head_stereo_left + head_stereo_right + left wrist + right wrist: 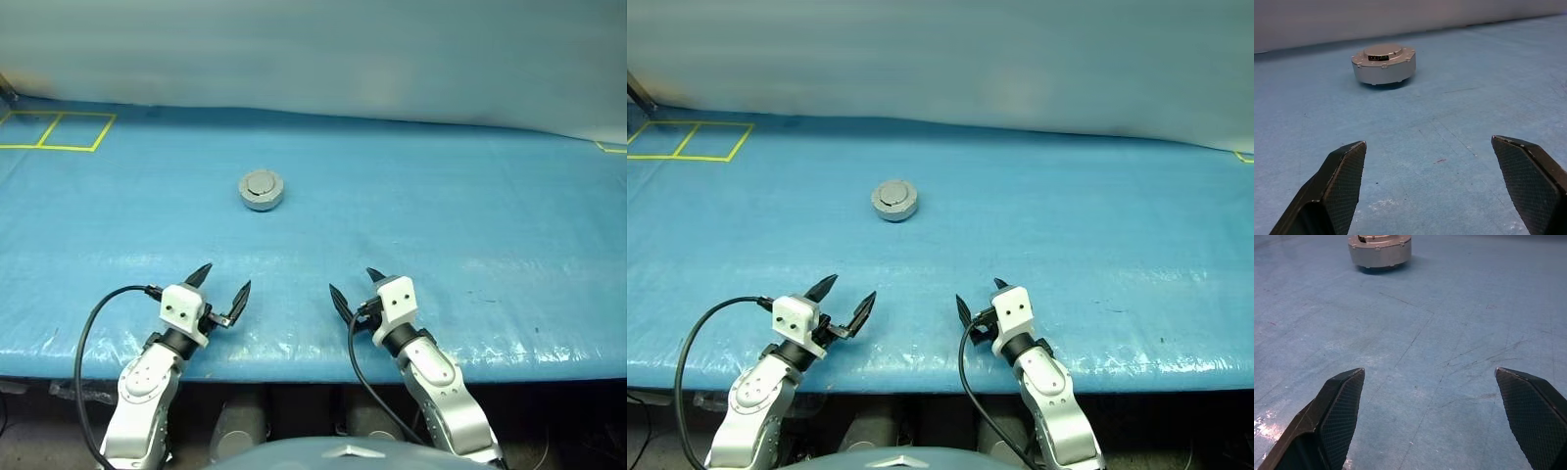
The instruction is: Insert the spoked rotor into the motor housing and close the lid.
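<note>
Blue table (470,225) carrying the motor housing (262,190), its lid (261,183) lying closed on top, left gripper (224,291) and right gripper (355,290) hovering well short of the housing, fingers spreading wide, holding nothing

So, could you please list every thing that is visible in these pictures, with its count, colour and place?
motor housing: one, grey metal, on the table ahead of both grippers, apart from them.
lid: one, silver-grey, lying closed on top of the housing.
table cover: one, blue, spread over the whole table.
tape marking: yellow lines, far left corner of the table.
left gripper: one, black fingers, open, near table edge.
right gripper: one, black fingers, open, near table edge.
</note>
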{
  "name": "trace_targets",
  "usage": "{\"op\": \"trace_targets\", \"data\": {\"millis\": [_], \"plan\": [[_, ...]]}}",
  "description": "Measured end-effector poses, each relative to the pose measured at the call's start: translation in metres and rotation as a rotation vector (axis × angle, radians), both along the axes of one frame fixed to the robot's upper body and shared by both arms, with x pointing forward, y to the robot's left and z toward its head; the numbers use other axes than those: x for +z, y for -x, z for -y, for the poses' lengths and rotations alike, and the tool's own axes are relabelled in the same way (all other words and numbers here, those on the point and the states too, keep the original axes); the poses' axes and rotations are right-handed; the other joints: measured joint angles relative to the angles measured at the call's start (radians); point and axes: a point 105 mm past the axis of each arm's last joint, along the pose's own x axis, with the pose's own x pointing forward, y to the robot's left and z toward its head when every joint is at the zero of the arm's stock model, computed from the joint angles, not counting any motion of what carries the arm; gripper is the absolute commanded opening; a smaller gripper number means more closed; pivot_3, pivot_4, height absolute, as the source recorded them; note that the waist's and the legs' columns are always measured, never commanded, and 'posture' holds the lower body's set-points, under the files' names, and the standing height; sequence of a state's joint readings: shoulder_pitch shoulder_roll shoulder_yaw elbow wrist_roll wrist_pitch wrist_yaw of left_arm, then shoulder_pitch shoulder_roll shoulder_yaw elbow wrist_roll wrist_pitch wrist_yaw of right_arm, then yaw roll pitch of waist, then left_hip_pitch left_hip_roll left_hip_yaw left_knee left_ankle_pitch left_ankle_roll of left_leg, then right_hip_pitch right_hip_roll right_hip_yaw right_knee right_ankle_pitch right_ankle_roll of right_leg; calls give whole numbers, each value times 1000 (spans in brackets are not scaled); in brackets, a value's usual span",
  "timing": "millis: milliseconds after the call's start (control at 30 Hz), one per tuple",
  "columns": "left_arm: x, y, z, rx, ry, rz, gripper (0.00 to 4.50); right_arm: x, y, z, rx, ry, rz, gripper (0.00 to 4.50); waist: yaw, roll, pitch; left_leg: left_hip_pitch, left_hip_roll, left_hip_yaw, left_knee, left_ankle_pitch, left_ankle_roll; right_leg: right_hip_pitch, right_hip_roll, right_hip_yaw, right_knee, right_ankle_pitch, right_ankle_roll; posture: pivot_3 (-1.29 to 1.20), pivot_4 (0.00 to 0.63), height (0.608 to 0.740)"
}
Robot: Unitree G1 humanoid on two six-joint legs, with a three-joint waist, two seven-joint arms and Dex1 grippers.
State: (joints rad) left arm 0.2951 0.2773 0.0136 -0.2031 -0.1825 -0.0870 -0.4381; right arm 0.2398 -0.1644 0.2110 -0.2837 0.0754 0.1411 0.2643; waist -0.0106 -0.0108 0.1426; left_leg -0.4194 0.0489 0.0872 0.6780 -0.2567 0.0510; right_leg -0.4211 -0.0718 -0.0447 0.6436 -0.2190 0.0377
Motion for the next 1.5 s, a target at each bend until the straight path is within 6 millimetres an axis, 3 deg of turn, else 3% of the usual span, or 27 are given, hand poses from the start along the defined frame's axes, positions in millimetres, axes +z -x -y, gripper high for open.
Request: {"op": "trace_targets", "data": {"millis": [1500], "plan": [[-3, 2, 8, -54, 18, -26, 4467, -2, 5, -11, 59, 2, -9, 4500, 0, 0, 0, -6, 1, 0, 2, 0, 1, -6, 6, 0, 1, 1, -1, 0, 150, 740]]}}
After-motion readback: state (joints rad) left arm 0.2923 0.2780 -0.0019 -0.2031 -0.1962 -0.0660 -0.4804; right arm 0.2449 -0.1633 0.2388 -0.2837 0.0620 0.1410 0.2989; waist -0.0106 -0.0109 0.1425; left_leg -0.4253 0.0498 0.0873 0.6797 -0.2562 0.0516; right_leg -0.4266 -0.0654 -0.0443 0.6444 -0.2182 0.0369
